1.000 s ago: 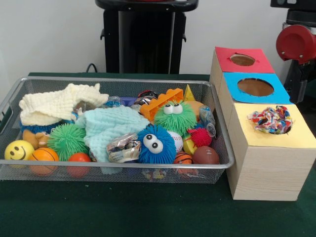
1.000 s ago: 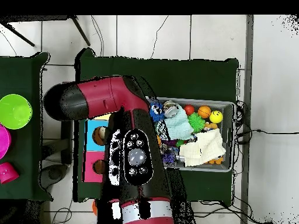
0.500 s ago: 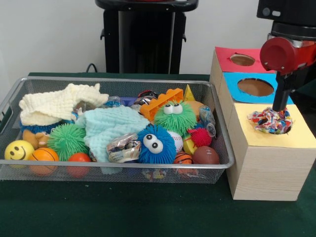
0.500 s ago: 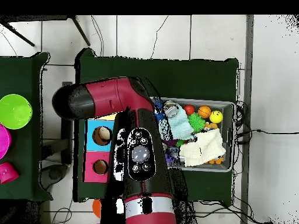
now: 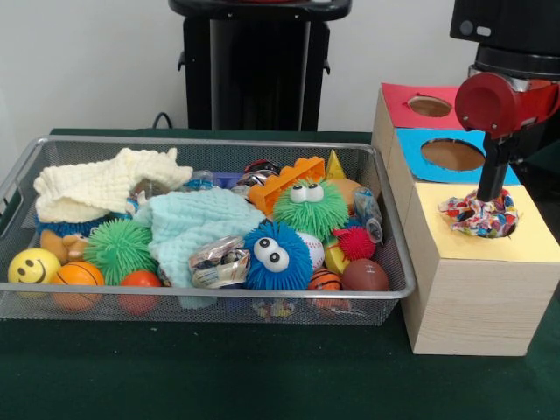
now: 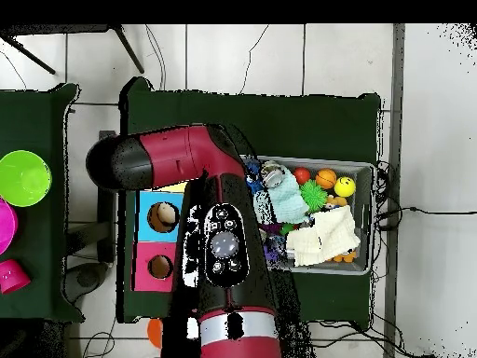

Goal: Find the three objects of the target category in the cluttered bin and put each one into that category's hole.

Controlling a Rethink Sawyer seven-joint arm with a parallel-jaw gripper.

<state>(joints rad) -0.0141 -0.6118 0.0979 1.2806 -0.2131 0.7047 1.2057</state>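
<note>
Dark green cloth covers the worktop [image 5: 219, 376], with a white wall behind. One wire basket [image 5: 201, 302] fills the left and centre of the front view. Inside it lie one cream cloth [image 5: 101, 188], one mint cloth [image 5: 197, 223], several fuzzy balls (green with eyes [image 5: 311, 210], blue with eyes [image 5: 276, 255], plain green [image 5: 118, 249], red), one yellow smiley ball [image 5: 33, 265] and several small sports balls. A printed bundle shows in the basket.

At the right stands one stepped wooden box [image 5: 472, 297] with three holes: a red-ringed hole [image 5: 430, 106], a blue-ringed hole [image 5: 452, 154] and a yellow-ringed hole [image 5: 506, 229]. One printed cloth bundle [image 5: 477, 214] sits in the yellow-ringed hole, bunched above its rim.

One red and black arm [image 5: 500, 96] comes down at the upper right, and the pincer [image 5: 488, 185] points straight down onto the bundle's top. Whether its tips are apart or together cannot be told. From overhead, the arm [image 6: 219, 252] lies over the boxes, hiding the yellow one.
</note>
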